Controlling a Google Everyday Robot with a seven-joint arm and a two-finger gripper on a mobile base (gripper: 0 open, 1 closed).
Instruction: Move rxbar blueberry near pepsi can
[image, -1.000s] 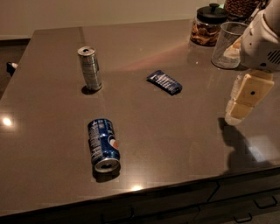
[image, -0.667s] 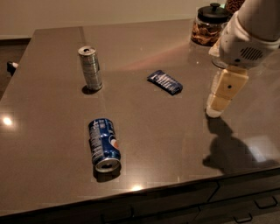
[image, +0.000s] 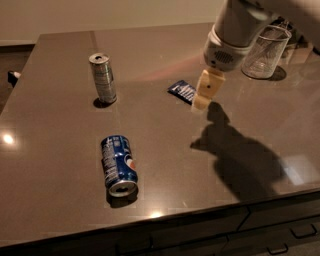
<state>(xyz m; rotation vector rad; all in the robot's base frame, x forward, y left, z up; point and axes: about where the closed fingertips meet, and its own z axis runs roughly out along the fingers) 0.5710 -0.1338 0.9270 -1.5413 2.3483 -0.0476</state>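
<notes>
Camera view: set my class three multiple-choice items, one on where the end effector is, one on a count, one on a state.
1. The end effector is: A far left; B just right of the rxbar blueberry; C at the near edge.
2. Cans on the table: A one; B two; C three.
3. The pepsi can is: A upright; B lying on its side; C crushed flat.
Key: B, it hangs beside the bar; B, the pepsi can plus a silver can; B, its silver end faces the viewer.
</notes>
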